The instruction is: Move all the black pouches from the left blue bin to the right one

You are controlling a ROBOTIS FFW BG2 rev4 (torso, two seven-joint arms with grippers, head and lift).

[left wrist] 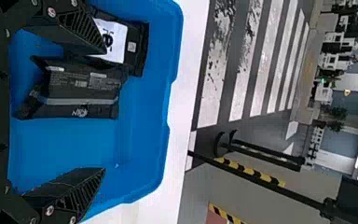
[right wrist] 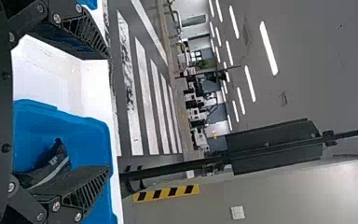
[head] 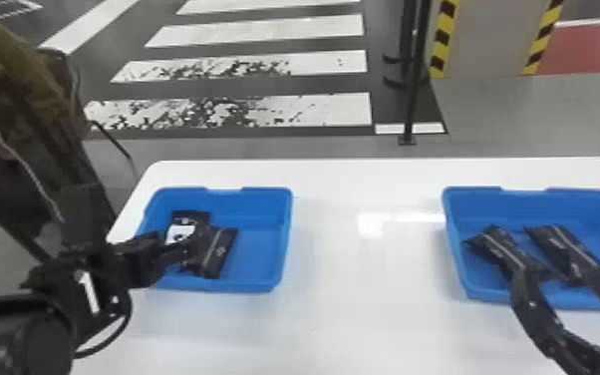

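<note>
We see the left gripper (head: 177,249) over the left blue bin (head: 264,285), its jaws standing wide apart with nothing held between them. The right gripper (head: 560,277) is at the near side of the right blue bin (head: 453,229), its jaws also spread and empty.

Beyond the left jaws, we find at least two black pouches in the left bin: a pouch with a white label (head: 182,232) and a striped pouch (head: 218,253) beside it, the two close together. In the right bin we make out one more, lying slantwise.

Both bins sit well apart on a smooth white surface (head: 344,304) with rounded far corners. A bright glare lies on it between the bins.

Past its far edge, we look onto a grey floor (head: 523,117) painted with a crosswalk (head: 264,32), whose nearer white bars are flecked with black. A thin black post (head: 413,99) stands near a grey pillar (head: 488,40) edged in yellow and black stripes, with a red floor patch (head: 588,47) to its right. The right wrist view shows us long ceiling lights (right wrist: 268,49) and white and dark equipment (right wrist: 199,113) far across the room.
</note>
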